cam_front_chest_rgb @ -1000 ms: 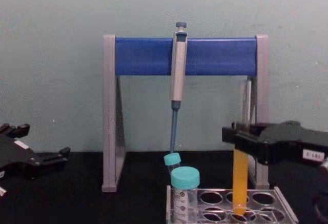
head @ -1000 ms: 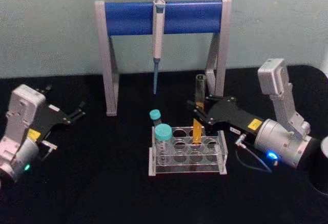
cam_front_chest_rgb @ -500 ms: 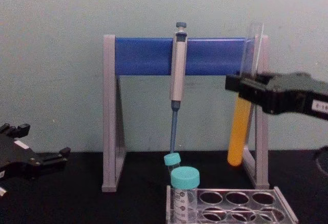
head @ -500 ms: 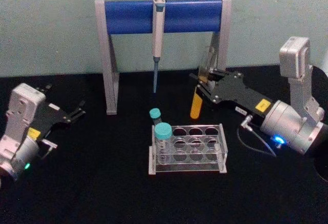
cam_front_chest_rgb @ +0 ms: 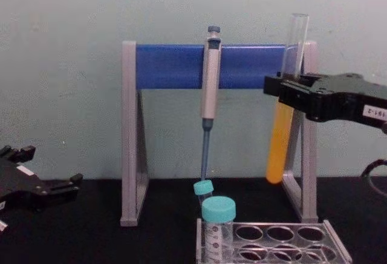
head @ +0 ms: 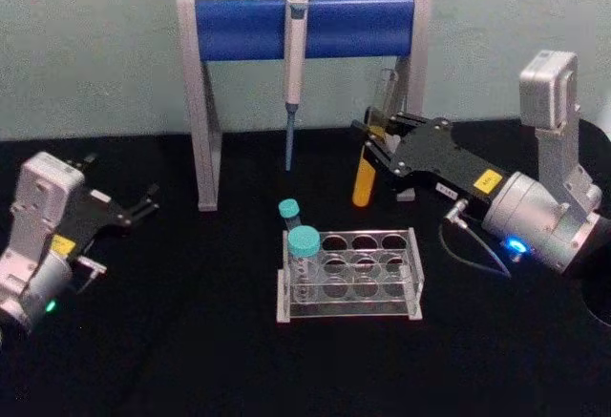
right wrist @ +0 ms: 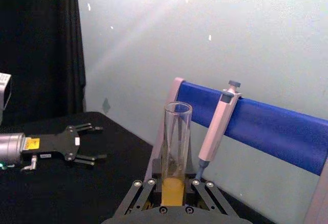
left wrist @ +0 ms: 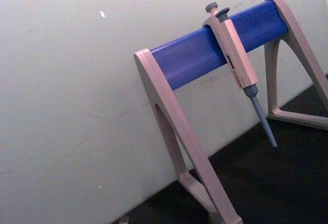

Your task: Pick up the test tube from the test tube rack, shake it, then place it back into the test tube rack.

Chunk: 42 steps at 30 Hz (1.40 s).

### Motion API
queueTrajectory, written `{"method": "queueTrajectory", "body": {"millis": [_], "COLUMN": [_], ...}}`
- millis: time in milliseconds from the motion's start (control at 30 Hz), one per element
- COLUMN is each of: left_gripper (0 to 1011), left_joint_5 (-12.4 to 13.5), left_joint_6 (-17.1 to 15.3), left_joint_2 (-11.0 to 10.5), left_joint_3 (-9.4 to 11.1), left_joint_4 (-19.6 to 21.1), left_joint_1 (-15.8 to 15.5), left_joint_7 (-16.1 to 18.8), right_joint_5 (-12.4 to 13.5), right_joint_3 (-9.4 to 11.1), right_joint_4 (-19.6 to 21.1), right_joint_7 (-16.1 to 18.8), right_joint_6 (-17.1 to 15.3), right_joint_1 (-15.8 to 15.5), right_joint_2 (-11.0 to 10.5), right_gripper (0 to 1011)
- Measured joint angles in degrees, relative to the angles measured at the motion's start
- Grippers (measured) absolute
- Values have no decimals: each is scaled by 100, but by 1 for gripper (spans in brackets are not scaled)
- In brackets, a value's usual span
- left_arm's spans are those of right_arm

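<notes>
Head view, clock directions taken from the test tube rack (head: 348,310) at dial centre. The rack is seated flat on the black table, and all of its holes are seen open except at the 9 o'clock end, where two teal-capped vials (head: 304,242) are lodged, the rear one tilted. The test tube (head: 364,174) is out of the rack: it is held in the air at roughly 12 o'clock, between the rack and the pipette stand (head: 305,28), with its round bottom well clear of the top plate. The right gripper (head: 370,138), reached in from about 2 o'clock, is pinched onto the tube near mid-height, one finger on either side of the glass. In the chest view the tube (cam_front_chest_rgb: 279,143) is recorded as nearly upright, the open mouth leaning slightly toward 1 o'clock, and orange-yellow liquid is noted from the gripper down to the bottom, with clear glass above. It is seen in front of the stand's right-hand leg. A pipette (head: 294,54) is hung from the blue bar at 12 o'clock, tip downward. The left gripper (head: 150,202) is parked low at about 9 o'clock, well apart from the rack; in the right wrist view its fingers (right wrist: 84,129) are seen spread, with nothing between them.
</notes>
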<state>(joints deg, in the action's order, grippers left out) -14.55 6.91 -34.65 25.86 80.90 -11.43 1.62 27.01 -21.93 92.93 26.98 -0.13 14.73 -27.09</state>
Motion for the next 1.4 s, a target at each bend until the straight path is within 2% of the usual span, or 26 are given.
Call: {"method": "queueTrajectory", "body": {"millis": [267,467,667,767,900,1100,1233,1400], "left_gripper": [1001,1001,1001,1001,1001,1001,1001,1001], "left_joint_5": [0,0,0,0,0,0,0,0], "left_joint_6": [0,0,0,0,0,0,0,0], "left_joint_2": [0,0,0,0,0,0,0,0], "left_joint_3": [0,0,0,0,0,0,0,0], "left_joint_4": [0,0,0,0,0,0,0,0], "left_joint_1": [0,0,0,0,0,0,0,0], "left_joint_7": [0,0,0,0,0,0,0,0], "right_joint_5": [-45,-57,65,161,305,401,369,182], "right_joint_3": [137,277,303,264,133,-67,-153,-173], "right_joint_4": [93,382,703,755,745,429,92,-172], "right_joint_7": [-131,-211,-41,53,196,245,146,-11], "right_joint_6": [-46,-253,-456,-481,-497,-363,-214,-77], "right_joint_1": [-120,-411,-697,-725,-670,-370,-107,72], "right_joint_2": [-104,-354,-589,-603,-553,-287,-68,46], "right_gripper": [232,232,232,232,232,232,232,232]}}
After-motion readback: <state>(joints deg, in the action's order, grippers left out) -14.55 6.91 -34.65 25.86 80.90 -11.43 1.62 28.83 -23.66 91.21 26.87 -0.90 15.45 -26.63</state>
